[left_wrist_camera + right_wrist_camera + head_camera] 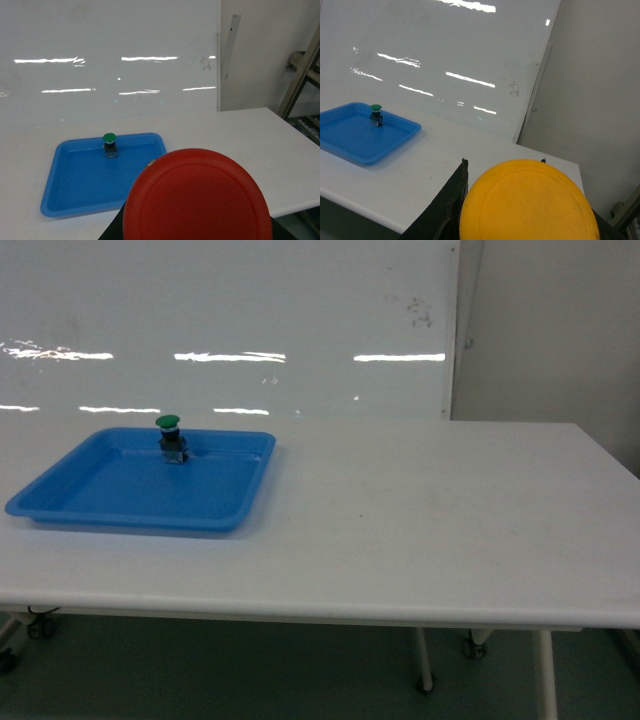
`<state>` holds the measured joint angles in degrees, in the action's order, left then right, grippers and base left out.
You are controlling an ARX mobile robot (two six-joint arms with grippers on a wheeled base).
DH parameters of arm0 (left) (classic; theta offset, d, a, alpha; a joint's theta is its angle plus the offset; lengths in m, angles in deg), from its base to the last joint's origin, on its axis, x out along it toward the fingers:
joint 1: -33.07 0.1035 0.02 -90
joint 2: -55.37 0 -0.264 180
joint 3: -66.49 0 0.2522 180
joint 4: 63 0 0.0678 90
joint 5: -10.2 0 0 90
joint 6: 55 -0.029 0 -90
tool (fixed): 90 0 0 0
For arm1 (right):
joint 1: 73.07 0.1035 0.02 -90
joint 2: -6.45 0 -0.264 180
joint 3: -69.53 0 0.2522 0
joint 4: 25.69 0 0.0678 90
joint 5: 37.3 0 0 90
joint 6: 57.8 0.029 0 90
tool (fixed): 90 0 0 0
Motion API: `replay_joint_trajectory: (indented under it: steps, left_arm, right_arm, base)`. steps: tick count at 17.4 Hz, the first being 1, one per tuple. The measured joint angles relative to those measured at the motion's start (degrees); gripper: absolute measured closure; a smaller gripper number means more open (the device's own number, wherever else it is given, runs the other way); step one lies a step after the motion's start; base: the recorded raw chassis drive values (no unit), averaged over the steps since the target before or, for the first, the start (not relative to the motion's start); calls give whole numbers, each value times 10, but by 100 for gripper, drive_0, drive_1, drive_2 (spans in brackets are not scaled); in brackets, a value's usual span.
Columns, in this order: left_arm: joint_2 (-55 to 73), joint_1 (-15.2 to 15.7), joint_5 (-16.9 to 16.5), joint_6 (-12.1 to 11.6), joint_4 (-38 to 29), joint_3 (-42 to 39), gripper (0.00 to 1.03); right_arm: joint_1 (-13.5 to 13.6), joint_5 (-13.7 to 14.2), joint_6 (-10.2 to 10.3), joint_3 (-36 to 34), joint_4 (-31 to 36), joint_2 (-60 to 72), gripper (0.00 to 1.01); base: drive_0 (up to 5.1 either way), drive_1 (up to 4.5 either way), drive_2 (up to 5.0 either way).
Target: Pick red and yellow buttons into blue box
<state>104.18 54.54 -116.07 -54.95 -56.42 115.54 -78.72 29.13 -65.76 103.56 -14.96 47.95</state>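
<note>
The red button's cap point(197, 200) fills the lower left wrist view, held close to the camera in my left gripper point(197, 167), whose black fingers point(114, 231) show only at the cap's edges. The yellow button's cap point(527, 205) likewise sits between the black fingers point(451, 200) of my right gripper point(503, 165), which is shut on it. Both grippers are raised near the table's front edge and do not appear in the head view. The blue box is in view in every frame.
The shallow blue box point(120, 505) lies on the left of the white table point(420, 520), with a green-capped button point(171, 439) standing upright near its far rim. A white wall panel runs behind the table. Shelving point(305, 85) stands at the far right.
</note>
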Motion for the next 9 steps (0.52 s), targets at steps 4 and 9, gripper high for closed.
replay_joint_trajectory:
  steps: [4,9]
  left_arm:
    - [0,0,-1,0,1,0,79]
    - [0,0,-2,0,0,0,79]
  right_arm:
    - [0,0,0,0,0,0,66]
    - [0,0,0,0,-1,0,66]
  base:
    - [503,-236,-236]
    - [501,-239,-239]
